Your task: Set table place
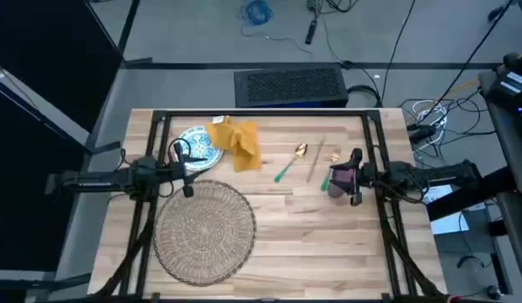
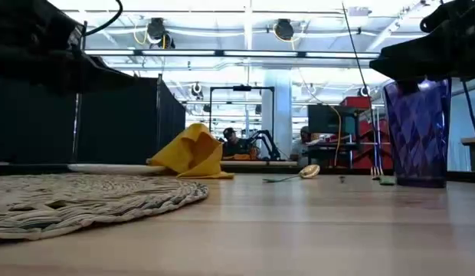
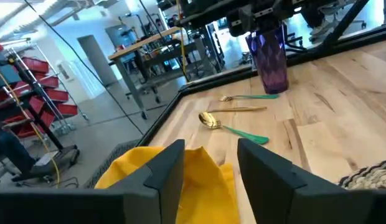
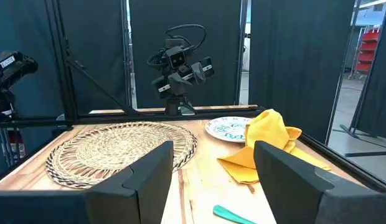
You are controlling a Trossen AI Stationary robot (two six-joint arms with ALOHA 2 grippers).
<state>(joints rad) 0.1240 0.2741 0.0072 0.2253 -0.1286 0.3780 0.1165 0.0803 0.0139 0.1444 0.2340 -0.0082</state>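
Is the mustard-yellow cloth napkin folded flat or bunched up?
Bunched up: the mustard-yellow cloth napkin rises in a crumpled peak off the table beside the patterned plate.

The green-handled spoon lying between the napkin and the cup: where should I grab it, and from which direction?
Grip the spoon at mid-handle, coming straight down from above. It lies flat on the table, so only a top pinch across the thin green handle looks workable. The open left gripper faces it; the knife beside it leaves room.
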